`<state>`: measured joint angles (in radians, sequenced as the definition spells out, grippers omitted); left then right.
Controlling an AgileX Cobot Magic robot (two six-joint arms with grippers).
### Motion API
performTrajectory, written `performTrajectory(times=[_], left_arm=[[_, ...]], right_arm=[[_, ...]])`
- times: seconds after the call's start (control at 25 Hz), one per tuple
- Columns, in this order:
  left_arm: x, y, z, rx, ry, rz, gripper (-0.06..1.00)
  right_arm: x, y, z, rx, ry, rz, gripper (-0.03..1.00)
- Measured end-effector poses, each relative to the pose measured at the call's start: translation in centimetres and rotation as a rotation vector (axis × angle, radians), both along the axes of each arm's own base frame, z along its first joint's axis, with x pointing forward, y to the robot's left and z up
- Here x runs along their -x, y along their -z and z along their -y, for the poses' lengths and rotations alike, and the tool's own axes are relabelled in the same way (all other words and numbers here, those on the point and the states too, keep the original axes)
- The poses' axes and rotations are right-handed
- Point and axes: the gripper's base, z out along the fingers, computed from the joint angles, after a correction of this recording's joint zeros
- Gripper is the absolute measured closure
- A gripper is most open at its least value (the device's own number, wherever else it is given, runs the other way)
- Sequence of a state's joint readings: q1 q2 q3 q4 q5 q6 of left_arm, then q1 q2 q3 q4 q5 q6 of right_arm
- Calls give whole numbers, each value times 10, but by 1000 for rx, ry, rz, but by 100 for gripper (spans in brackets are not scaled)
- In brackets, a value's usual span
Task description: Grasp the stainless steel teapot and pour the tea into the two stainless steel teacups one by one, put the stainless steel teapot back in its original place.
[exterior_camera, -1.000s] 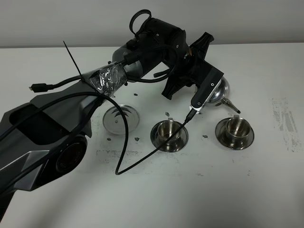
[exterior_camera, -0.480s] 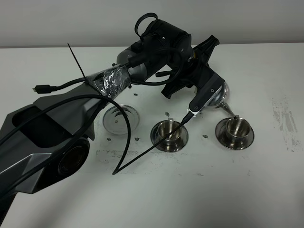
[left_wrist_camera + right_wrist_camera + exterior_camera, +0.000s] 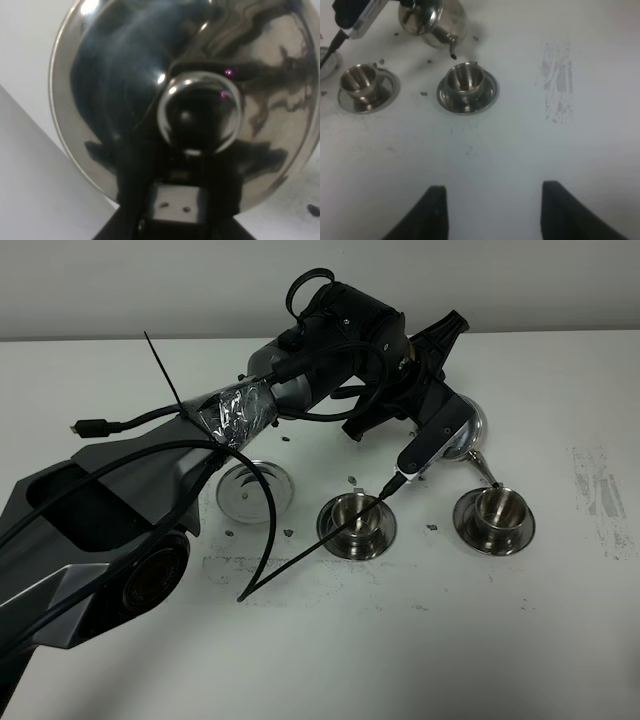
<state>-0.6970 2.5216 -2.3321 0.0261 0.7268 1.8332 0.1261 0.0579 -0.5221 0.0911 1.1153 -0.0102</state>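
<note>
My left gripper reaches across the middle and is shut on the steel teapot, holding it tilted above the table. Its thin spout points down at the right teacup. The other teacup stands on its saucer to the left. The bare round saucer lies further left. The left wrist view is filled by the teapot's lid and knob. The right wrist view shows the teapot, both cups, and my right gripper open and empty, well in front of them.
A black cable hangs from the left wrist across the middle cup. The left arm's body covers the table's left side. A scuffed patch marks the white table at the right. Small dark specks lie around the cups.
The left wrist has turned a little. The teapot has tipped further, and its spout has swung down toward the right cup's rim. The cups and saucer have not moved.
</note>
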Motion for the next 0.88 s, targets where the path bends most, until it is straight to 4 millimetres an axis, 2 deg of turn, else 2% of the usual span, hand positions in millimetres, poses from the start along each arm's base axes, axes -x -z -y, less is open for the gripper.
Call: performTrajectory(times=[0.88], left_arm=[[-1,-1,2,-21,66,51,75]], right_arm=[[0,0,0,0,0,0,56]])
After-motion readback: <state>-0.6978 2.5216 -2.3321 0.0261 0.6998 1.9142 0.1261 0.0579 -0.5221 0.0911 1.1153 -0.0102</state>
